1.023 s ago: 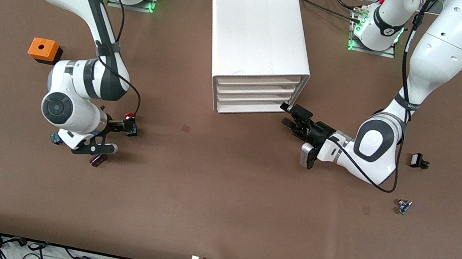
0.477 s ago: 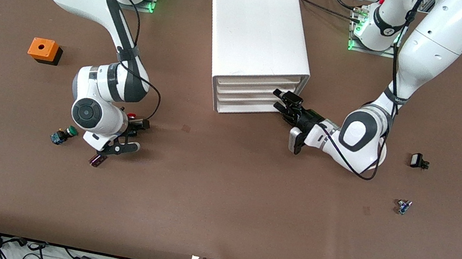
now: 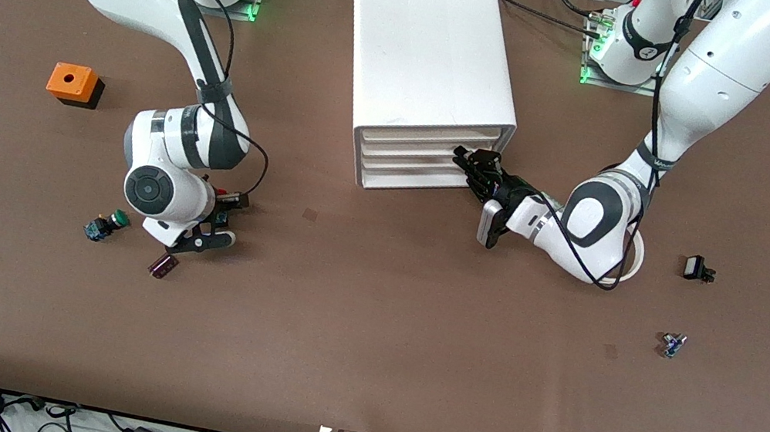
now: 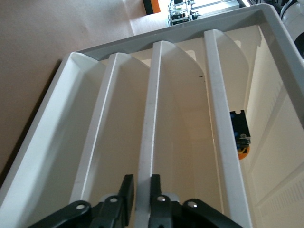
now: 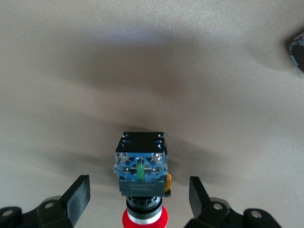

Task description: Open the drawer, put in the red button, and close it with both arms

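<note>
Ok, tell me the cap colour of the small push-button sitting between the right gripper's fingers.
Red. The push-button's round cap shows best in the right wrist view.

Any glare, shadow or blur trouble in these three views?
Front view: even light, sharp, soft shadow under the right gripper. Left wrist view: white drawer fronts bright and low in contrast, left gripper dark at the edge. Right wrist view: red button sharp, its shadow and the arm's darken the table, which looks soft.
</note>
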Available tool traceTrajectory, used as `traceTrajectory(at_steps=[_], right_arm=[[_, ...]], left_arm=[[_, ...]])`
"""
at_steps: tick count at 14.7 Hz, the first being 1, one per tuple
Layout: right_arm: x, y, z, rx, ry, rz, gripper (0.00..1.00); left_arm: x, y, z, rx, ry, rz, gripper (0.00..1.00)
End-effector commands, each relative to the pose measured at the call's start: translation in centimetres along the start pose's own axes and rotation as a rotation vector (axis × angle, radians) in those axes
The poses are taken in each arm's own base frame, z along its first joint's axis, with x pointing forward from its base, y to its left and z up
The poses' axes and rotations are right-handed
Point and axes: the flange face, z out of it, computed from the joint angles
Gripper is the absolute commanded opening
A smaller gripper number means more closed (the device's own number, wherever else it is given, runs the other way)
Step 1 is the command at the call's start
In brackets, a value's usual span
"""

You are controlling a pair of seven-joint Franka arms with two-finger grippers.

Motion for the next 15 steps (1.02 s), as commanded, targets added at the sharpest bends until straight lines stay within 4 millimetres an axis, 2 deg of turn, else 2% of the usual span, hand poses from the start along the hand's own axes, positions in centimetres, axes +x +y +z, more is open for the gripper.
traceTrajectory(at_steps=[1, 2, 3, 5, 7, 9, 12, 13, 14, 15], right_arm=[[-0.1, 0.1, -0.2, 0.014, -0.004, -0.015, 0.39], [-0.1, 0.3, -0.4, 0.013, 0.000, -0.013, 0.26], [0.0, 0.3, -0.5, 0.013, 0.002, -0.014, 0.16], [0.0, 0.0, -0.6, 0.010, 0.003, -0.029, 0.01], [0.4, -0.2, -1.9, 0.012, 0.029, -0.032, 0.00], [1.6, -0.5, -5.3, 0.009, 0.093, -0.041, 0.00], [2.9, -2.4, -13.5, -0.003, 0.209, -0.073, 0.00], [3.2, -3.1, -15.8, -0.001, 0.231, -0.079, 0.00], [3.4, -4.0, -18.6, -0.002, 0.267, -0.091, 0.00], [3.5, -5.2, -21.1, -0.004, 0.306, -0.106, 0.00]], left_arm=[[-0.3, 0.2, -0.9, 0.036, 0.020, 0.030, 0.00], [0.2, 0.3, -1.9, 0.059, 0.013, 0.046, 0.00], [0.8, 0.1, -3.9, 0.100, 0.008, 0.068, 0.00], [2.7, 0.3, -7.6, 0.172, 0.005, 0.122, 0.00], [3.0, -0.8, -9.5, 0.185, 0.026, 0.127, 0.01], [3.9, -1.0, -10.3, 0.192, 0.043, 0.144, 0.02], [4.8, -0.4, -11.1, 0.205, 0.053, 0.159, 0.15], [4.9, -0.4, -11.0, 0.206, 0.051, 0.158, 0.39], [4.9, -0.6, -11.2, 0.214, 0.060, 0.168, 0.90], [4.9, -0.7, -11.6, 0.218, 0.067, 0.164, 1.00]])
